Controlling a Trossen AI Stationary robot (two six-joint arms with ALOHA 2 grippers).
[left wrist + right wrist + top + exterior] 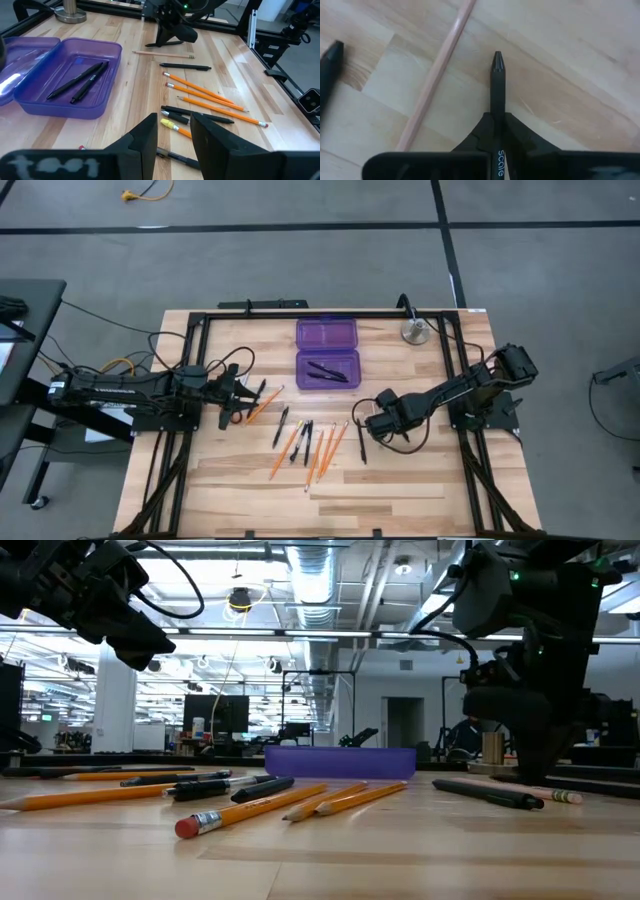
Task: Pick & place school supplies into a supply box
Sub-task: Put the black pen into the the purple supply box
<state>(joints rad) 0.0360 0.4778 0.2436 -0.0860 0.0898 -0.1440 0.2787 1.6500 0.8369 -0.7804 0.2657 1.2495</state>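
The purple supply box (326,352) lies open at the table's far middle, and two black pens (80,82) lie in its near half. Several orange pencils (318,448) and black pens (305,438) lie loose on the table's middle. My left gripper (245,392) is open above the table's left part (174,135), next to an orange pencil (262,402) and the red-handled scissors (232,418). My right gripper (362,420) is low over the table, right of the pencils, and shut on a black pen (497,80). A pale pencil (435,75) and another black pen (330,70) lie beside it. My right gripper pinches the black pen between its two fingers (512,132). The fingers point down across the pen. Its pointed tip (497,57) sticks out from between the fingertips, close over the wood. I cannot tell whether the pen touches the table.
A round silver metal object (415,332) stands at the far right, beside the box. A black frame (200,320) runs around the tabletop. Bare wood lies along the near edge (330,505).
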